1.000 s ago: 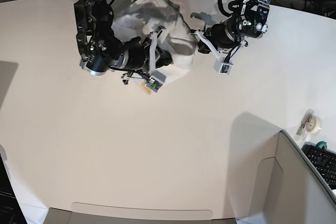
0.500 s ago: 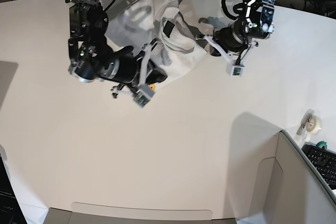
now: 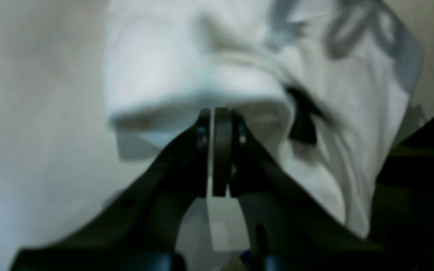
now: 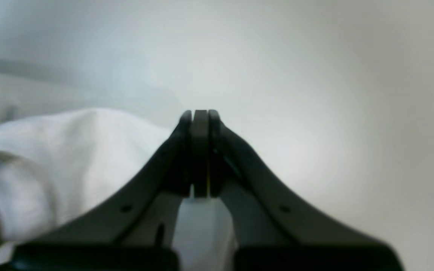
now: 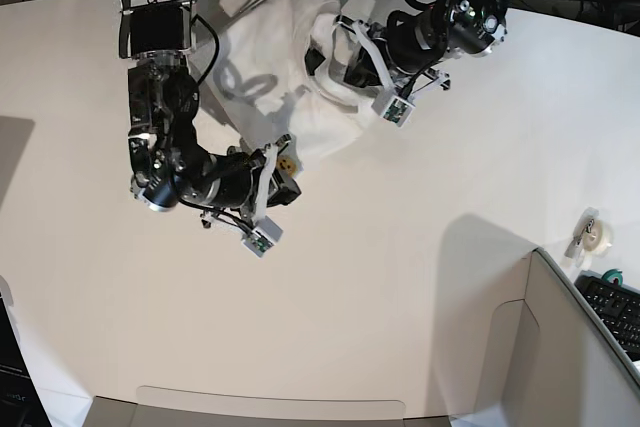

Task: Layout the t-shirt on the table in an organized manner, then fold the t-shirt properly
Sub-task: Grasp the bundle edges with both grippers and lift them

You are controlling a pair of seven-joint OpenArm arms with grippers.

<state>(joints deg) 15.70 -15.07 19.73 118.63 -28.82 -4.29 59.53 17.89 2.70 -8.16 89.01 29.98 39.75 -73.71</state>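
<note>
Writing: none legible. A small yellow-orange scrap of print shows at the t-shirt's near edge in the base view; no letters can be read. Both wrist views are blurred.

Count:
- One t-shirt [image 5: 270, 77], white, crumpled in a loose heap at the far edge of the surface, between the two arms.
- Two hands. Left hand [image 3: 217, 113]: clenched, tips at a rolled fold of the t-shirt [image 3: 209, 71]; whether cloth is pinched cannot be told. Right hand [image 4: 200, 114]: clenched at the t-shirt's near edge, the cloth running up to its tips as if pinched.
- One tape roll [image 5: 592, 236] at the surface's right edge.
- One keyboard [image 5: 618, 309], black, beyond a grey bin wall [image 5: 560, 332].

Surface [image 5: 380, 277]: large, white, smooth, with a curved far edge.

Room: dark background with black cables along the far side.
</note>
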